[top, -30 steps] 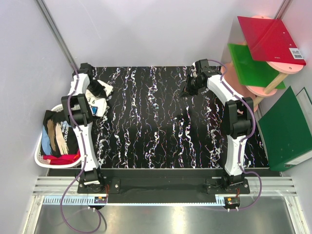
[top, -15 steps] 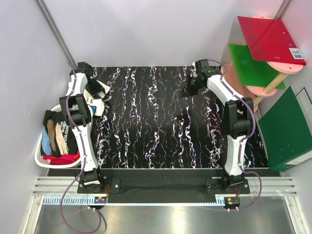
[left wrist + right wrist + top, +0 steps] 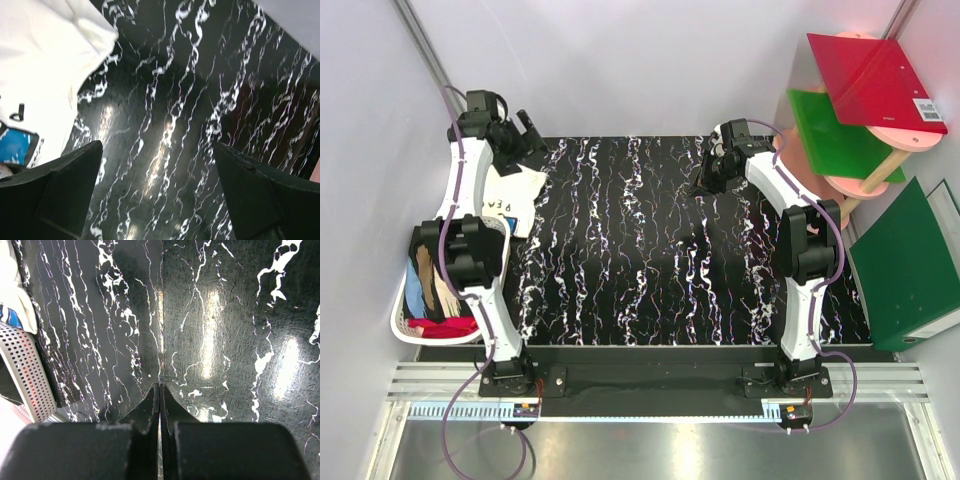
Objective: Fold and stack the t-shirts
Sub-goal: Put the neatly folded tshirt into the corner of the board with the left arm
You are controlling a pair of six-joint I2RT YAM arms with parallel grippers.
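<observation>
Left gripper gapes wide, holding nothing — the cream-white t-shirt lies just beside it.

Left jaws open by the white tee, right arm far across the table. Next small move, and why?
Probably lower the left gripper onto the white tee's nearest edge and close. The tee lies rumpled at the table's left edge beside the basket, not flat enough to fold. The left gripper stands open and empty; the right gripper is shut, far off.
</observation>
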